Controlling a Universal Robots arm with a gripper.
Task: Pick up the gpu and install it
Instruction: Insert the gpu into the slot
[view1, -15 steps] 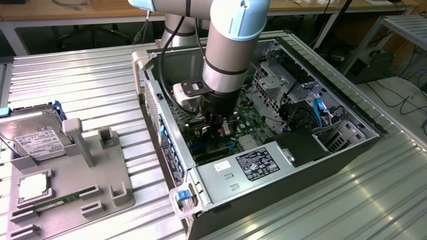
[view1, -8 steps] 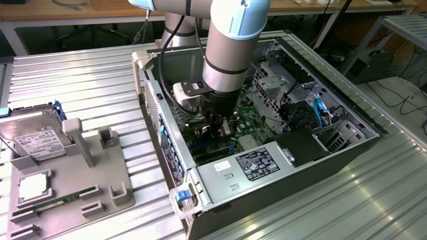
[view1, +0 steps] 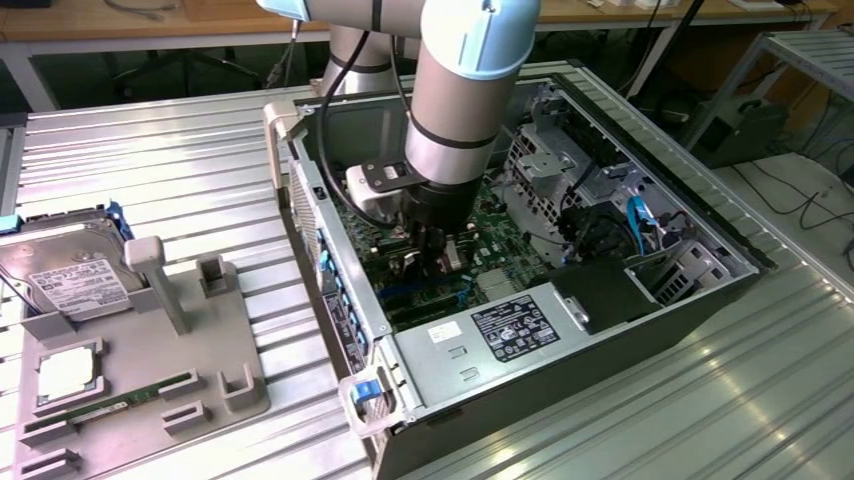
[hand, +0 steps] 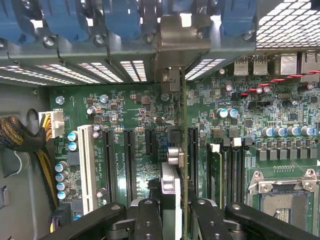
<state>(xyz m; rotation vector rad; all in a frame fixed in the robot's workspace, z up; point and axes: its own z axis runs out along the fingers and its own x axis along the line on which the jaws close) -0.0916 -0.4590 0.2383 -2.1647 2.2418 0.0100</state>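
Wrist view: the gripper (hand: 172, 212) is clenched on the gpu (hand: 183, 150), held on edge over the motherboard (hand: 125, 110). Its long axis runs parallel to the expansion slots (hand: 129, 160), with the bracket end reaching the computer case (view1: 441, 350) rear wall.

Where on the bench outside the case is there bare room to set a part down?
Bare ribbed bench lies between the grey parts tray and the computer case, and beyond the tray. Another bare stretch borders the case at the exterior view's right. Inside the case it is crowded: the gripper holds the gpu over the motherboard.
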